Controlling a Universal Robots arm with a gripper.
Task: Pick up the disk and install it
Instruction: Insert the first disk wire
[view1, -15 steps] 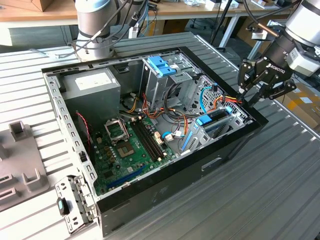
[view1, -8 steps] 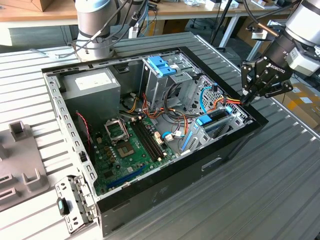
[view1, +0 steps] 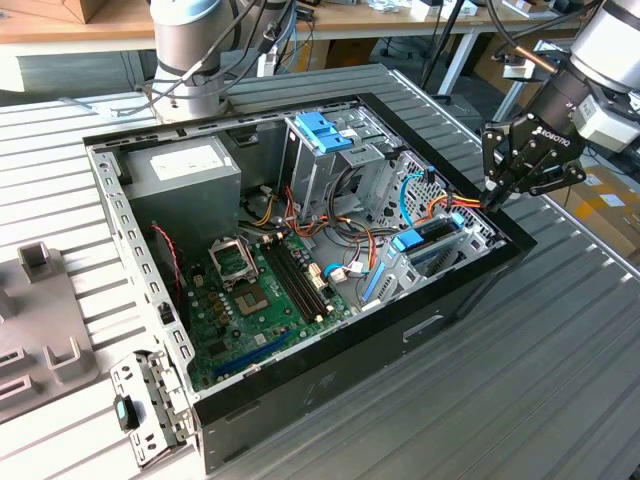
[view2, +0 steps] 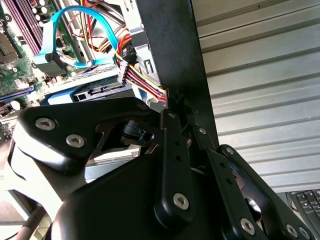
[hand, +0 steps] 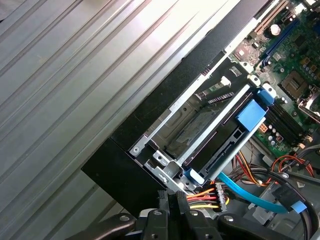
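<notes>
– Fingers (hand: 163, 199) first: wide or narrow?
– Narrow. In both wrist views the two black tips are close together but not fully shut. They sit right at a bundle of coloured wires (hand: 202, 196) where it meets the black case wall. The wires are pinched between them.
– Where's the gripper (view1: 493, 198) in the exterior view?
– Upper right of the frame, tips down at the far right corner of the open computer case (view1: 440, 322), just over the rim.
– And the disk?
– The disk (view1: 428, 243) is inside the case, in the metal bay at that same corner, right of centre in the exterior view. Blue rails frame it, with a blue tab on the end facing the motherboard (view1: 250, 290). The first wrist view shows it as a dark slab (hand: 220, 150) in the bay against the black wall, its connector end near the wires. The fingertips are near it, not touching.
– Cables on it?
– A flat light-blue cable (hand: 250, 198) runs just beside the connector end. I can't tell whether it's plugged in.
– Anything else?
– Grey power supply box (view1: 185, 170) in the upper left part of the case, and a light-blue latch (view1: 322, 130) on a metal cage at top centre. The case sits on a ribbed grey table (view1: 560, 390).
</notes>
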